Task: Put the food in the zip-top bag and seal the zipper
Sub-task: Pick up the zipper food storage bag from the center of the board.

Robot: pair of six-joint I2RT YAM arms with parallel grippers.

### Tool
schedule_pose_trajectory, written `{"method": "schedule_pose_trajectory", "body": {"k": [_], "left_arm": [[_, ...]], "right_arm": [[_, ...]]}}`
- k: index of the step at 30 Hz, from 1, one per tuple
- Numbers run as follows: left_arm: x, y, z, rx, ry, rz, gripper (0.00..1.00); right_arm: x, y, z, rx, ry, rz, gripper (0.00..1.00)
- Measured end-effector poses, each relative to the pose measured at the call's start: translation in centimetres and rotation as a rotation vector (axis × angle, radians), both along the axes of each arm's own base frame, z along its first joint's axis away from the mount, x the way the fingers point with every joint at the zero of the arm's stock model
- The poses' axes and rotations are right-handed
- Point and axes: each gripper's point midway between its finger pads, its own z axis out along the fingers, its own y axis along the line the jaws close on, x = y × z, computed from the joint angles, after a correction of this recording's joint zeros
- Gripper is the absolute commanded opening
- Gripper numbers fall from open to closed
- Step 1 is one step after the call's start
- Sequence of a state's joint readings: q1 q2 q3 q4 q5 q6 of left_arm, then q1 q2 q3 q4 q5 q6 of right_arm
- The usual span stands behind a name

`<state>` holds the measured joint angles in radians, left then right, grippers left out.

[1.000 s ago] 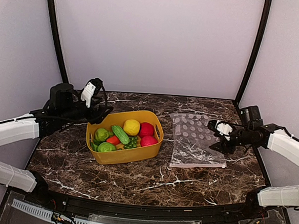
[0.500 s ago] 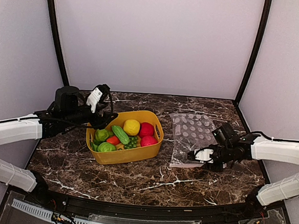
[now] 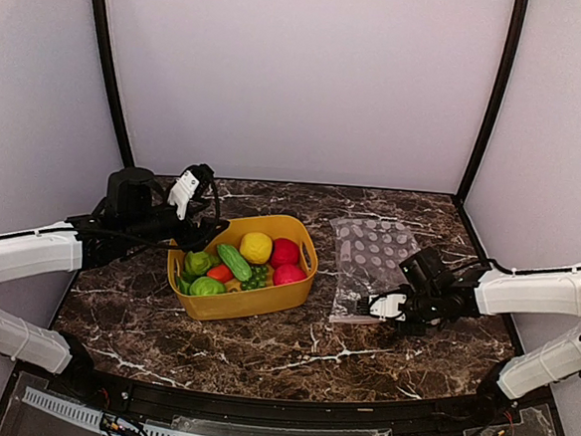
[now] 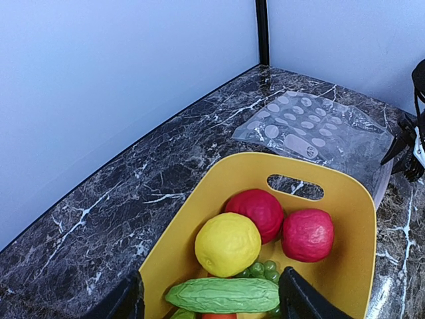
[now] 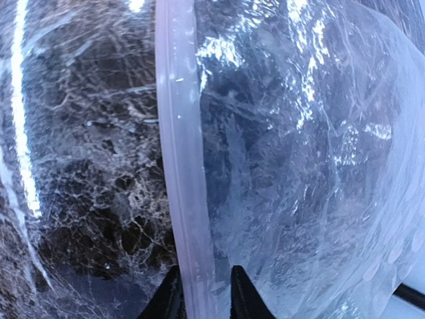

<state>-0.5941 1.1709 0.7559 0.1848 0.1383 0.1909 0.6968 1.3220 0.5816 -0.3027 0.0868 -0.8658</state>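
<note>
While zip-top bag (image 3: 377, 264) lies flat on marble table (image 3: 261, 356), just right of yellow tub (image 3: 254, 305), food sits in tub.

Right gripper (image 3: 376, 306) low at bag's near edge, jaws narrowed. Zipper (image 5: 180, 166) runs between fingertips; looks pinched, but cannot tell if truly clamped.

Tub holds cucumber (image 3: 234, 261), carrot (image 3: 220, 272), grapes (image 3: 257, 276), green round fruits (image 3: 199, 262), lemon (image 3: 257, 247), red balls (image 3: 285, 251).

Left gripper (image 4: 211, 299) above tub's left end, jaws well apart, holding nothing.

Farther back: bag's dotted end, toward rear wall.
</note>
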Motion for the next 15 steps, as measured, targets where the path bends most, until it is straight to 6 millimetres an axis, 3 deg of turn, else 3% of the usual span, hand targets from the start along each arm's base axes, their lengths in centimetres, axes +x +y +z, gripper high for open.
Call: {"method": "schedule_pose_trajectory", "body": {"k": [4, 10, 15], "left_arm": [[0.0, 0.0, 0.0, 0.0, 0.0, 0.0, 0.68], [0.2, -0.1, -0.5, -0.013, 0.025, 0.009, 0.67], [0.6, -1.3, 0.0, -0.057, 0.066, 0.067, 0.67]], "right_arm": [[0.5, 0.0, 0.2, 0.004, -0.023, -0.022, 0.0], [1.6, 0.4, 2.0, 0.037, -0.084, -0.047, 0.0], [4.2, 1.5, 6.1, 0.116, -0.153, -0.09, 0.0]]}}
